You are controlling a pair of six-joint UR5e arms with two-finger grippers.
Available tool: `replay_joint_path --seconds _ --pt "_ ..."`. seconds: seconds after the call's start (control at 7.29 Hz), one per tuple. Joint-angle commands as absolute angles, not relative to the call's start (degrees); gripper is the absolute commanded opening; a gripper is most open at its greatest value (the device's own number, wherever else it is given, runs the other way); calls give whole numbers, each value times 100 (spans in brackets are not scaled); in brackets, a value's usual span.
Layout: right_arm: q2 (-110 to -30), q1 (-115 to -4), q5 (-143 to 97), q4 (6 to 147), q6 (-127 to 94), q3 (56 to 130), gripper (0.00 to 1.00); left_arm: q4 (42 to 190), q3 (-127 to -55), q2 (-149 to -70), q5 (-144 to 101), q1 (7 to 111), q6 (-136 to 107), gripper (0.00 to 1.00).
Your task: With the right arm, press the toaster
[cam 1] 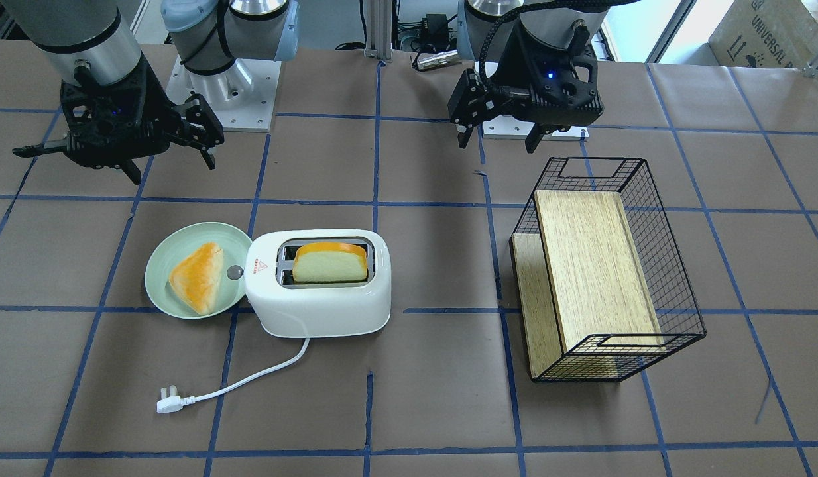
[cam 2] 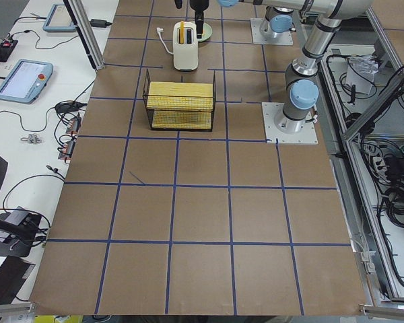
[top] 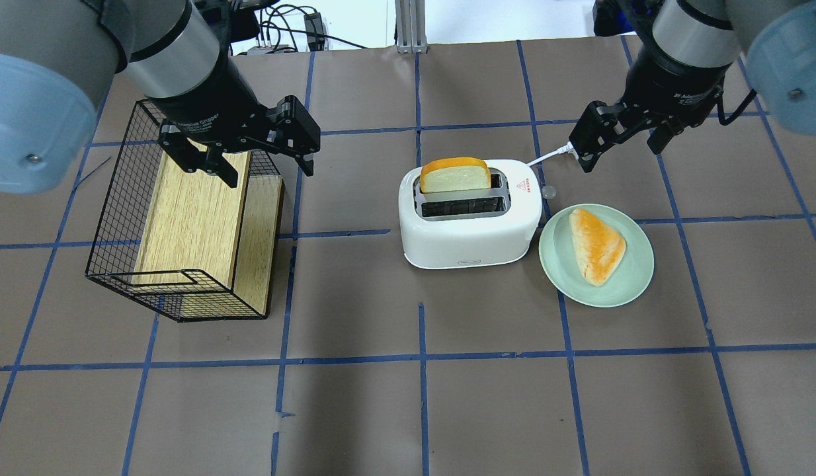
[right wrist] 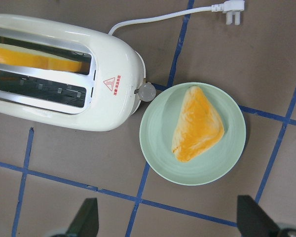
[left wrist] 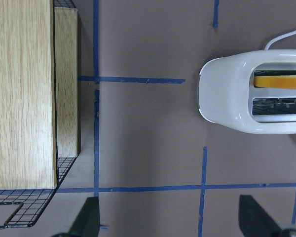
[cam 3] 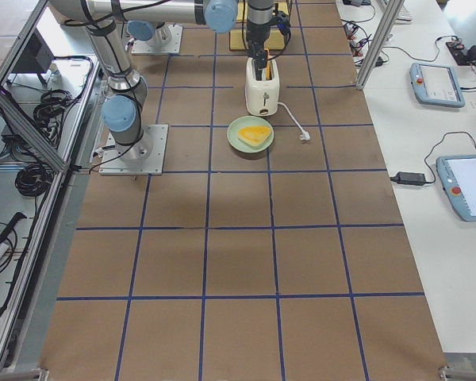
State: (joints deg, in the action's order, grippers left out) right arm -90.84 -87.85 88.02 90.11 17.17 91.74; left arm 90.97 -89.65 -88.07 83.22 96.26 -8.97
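The white toaster (cam 1: 316,291) stands mid-table with a bread slice (cam 1: 329,263) upright in one slot. It also shows in the overhead view (top: 471,225) and the right wrist view (right wrist: 64,84). Its grey knob (right wrist: 147,91) faces a green plate (right wrist: 227,158). My right gripper (top: 619,152) hangs open and empty above the table, beyond the plate and to the knob side of the toaster, touching nothing. My left gripper (top: 249,170) is open and empty above bare table, to the toaster side of the wire basket.
The plate (top: 560,264) holds a triangular bread piece (top: 596,244) and touches the toaster's knob end. The toaster's cord ends in a plug (cam 1: 169,401) lying on the table. The black basket (cam 1: 681,291) lies on its side with a wooden board (cam 1: 594,265) inside.
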Motion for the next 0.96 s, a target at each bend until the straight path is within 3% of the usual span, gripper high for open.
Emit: replay_joint_path --seconds 0.0,0.82 --pt "-9131 -8824 8798 8965 1696 9245 100 9097 -8965 -8807 8315 9633 -896 100" --pt "-8966 -8772 8824 9348 2358 9255 100 9097 -8965 -8807 8323 9624 -896 100"
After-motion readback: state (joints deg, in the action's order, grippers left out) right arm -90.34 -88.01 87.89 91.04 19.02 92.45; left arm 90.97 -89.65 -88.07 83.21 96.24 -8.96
